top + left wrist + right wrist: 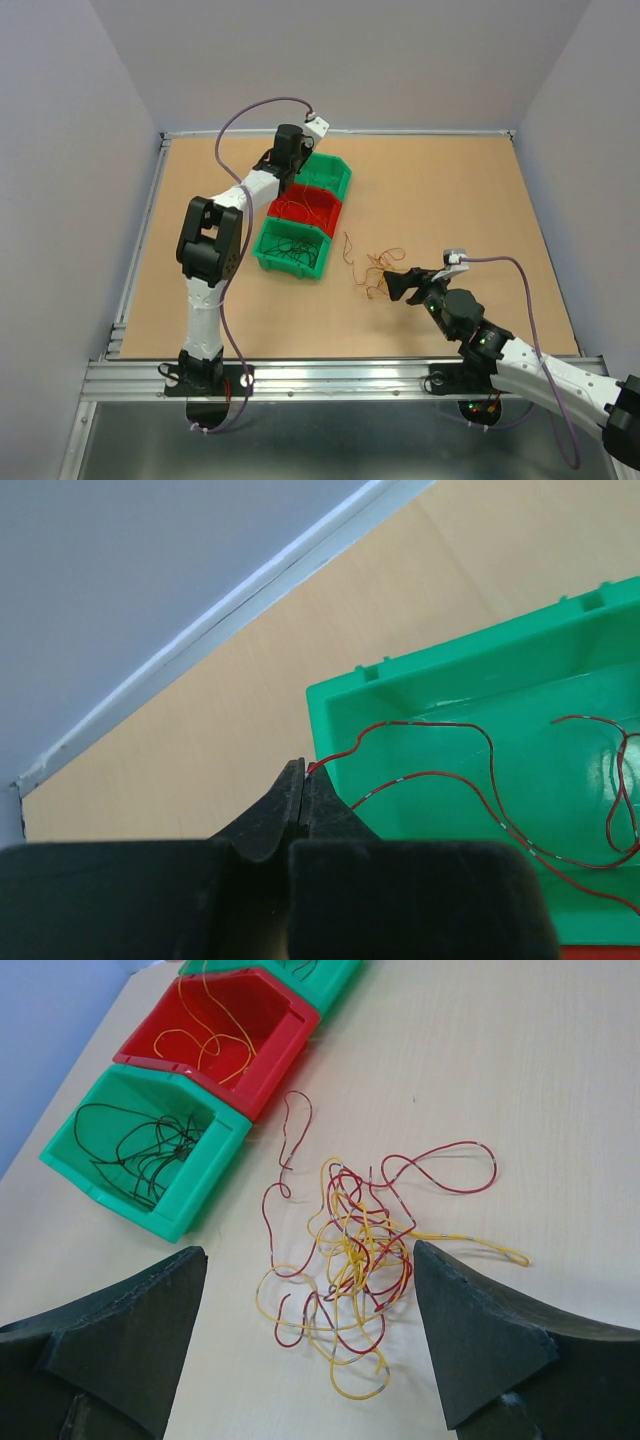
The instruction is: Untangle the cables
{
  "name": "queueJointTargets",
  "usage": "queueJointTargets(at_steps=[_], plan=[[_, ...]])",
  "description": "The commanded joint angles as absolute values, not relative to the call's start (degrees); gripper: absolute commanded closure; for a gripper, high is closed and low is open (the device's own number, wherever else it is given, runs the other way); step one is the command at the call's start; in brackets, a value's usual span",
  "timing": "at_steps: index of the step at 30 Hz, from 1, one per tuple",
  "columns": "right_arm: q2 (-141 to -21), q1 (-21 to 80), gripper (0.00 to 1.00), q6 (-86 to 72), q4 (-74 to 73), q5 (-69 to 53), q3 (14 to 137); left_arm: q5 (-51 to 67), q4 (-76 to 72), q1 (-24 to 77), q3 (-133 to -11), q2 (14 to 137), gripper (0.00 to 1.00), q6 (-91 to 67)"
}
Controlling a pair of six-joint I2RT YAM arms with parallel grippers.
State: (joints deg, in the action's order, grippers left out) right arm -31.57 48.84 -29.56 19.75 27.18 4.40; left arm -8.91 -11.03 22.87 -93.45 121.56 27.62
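From above, I see my left arm reaching far across the table [450, 190] to the farthest of three bins in a row, a green bin [325, 172], while my right gripper [400, 285] hovers low beside the remaining tangle of cables [372, 268] on the bare board; a red bin [305, 208] sits in the middle and a nearer green bin [291, 247] holds dark strands, which suggests I am sorting wires by colour as I free them. Through the left wrist camera, the left gripper [303, 777] stands pressed fully together on the end of a red wire [430, 750], just over the rim of the far green bin [350, 685], the strand trailing down across the bin floor beside another red wire [620, 770] already lying there; I judge it is held there so that letting go drops it in with its like. Through the right wrist camera, my right gripper's fingers [130, 1330] are spread wide and hold nothing, straddling the yellow and red tangle [350, 1250] from above, placed to come down on a strand. Yellow wires [205, 1030] lie in the red bin [290, 1020], black wires [145, 1145] in the green bin [205, 1175] nearest this camera.
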Motion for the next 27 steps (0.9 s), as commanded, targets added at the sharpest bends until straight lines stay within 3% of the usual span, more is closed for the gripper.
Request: queueJointTargets(at_steps=[1, 5, 15, 27], plan=[[-31.3, 49.3, 0.11, -29.0, 21.8, 27.3, 5.3, -3.2, -11.6, 23.2, -95.3, 118.0, 1.0, 30.8], [-31.2, 49.3, 0.11, -29.0, 21.6, 27.1, 5.2, 1.3, -3.2, 23.5, -103.2, 122.8, 1.0, 31.5], [-29.4, 49.3, 0.11, -29.1, 20.1, 26.8, 5.0, -1.7, 16.6, 24.4, -122.3, 136.4, 1.0, 30.8], [-30.5, 49.2, 0.11, -29.3, 20.6, 25.5, 5.4, -0.9, 26.5, 24.4, -118.0, 135.4, 0.93, 34.9]])
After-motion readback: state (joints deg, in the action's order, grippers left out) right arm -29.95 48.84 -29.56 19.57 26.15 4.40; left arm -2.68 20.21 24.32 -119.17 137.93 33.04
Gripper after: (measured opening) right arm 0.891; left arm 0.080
